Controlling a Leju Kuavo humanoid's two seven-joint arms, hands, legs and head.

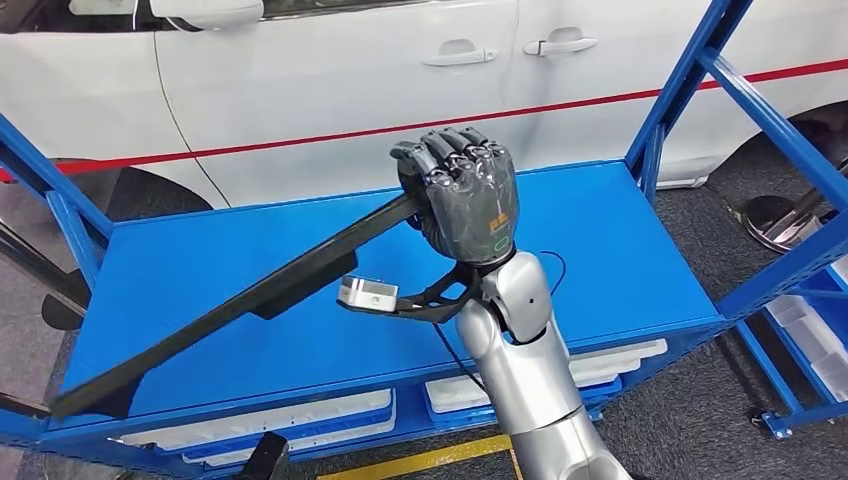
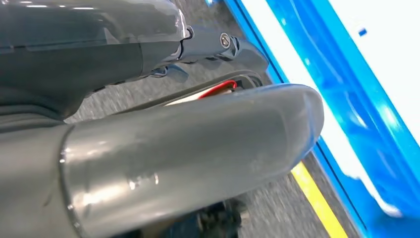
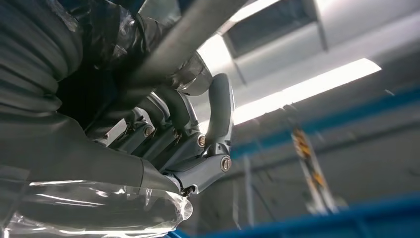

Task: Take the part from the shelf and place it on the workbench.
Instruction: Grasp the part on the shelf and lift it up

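A long black trim part (image 1: 250,290) slants across the blue shelf top (image 1: 600,240). My right hand (image 1: 465,190) grips its raised far end, fingers wrapped around it, above the middle of the shelf. The part's low end reaches the shelf's front left corner (image 1: 60,400); whether it touches there is unclear. In the right wrist view the fingers (image 3: 218,109) curl round the grey bar of the part (image 3: 198,29). My left hand (image 2: 163,148) hangs low beside the shelf's edge, its fingers (image 2: 218,44) stretched out and holding nothing.
A white car (image 1: 350,80) with a red stripe stands close behind the shelf. Blue uprights (image 1: 690,70) and braces frame both ends. White bins (image 1: 300,415) sit on the level below. A yellow floor line (image 1: 430,460) runs in front.
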